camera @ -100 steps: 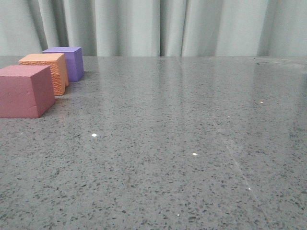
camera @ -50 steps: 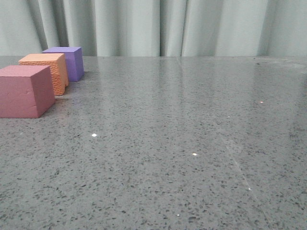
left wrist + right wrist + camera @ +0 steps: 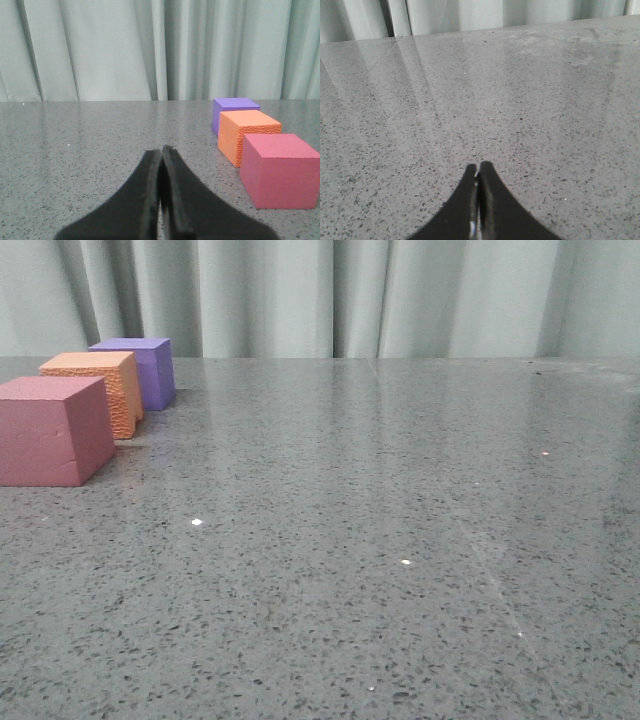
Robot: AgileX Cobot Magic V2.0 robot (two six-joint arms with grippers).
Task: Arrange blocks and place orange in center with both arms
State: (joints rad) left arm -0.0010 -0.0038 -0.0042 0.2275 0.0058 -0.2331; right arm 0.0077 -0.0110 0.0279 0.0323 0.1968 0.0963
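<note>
Three foam blocks stand in a row at the table's left side in the front view: the pink-red block (image 3: 52,430) nearest, the textured orange block (image 3: 98,388) in the middle, the purple block (image 3: 140,368) farthest. The left wrist view shows the same row: purple block (image 3: 233,112), orange block (image 3: 246,135), pink-red block (image 3: 280,170). My left gripper (image 3: 160,150) is shut and empty, low over the table, off to the side of the row and apart from it. My right gripper (image 3: 478,166) is shut and empty over bare tabletop. No arm shows in the front view.
The grey speckled table (image 3: 380,540) stretches from the blocks to the right edge of the front view. A pale green curtain (image 3: 340,295) hangs behind the table's far edge.
</note>
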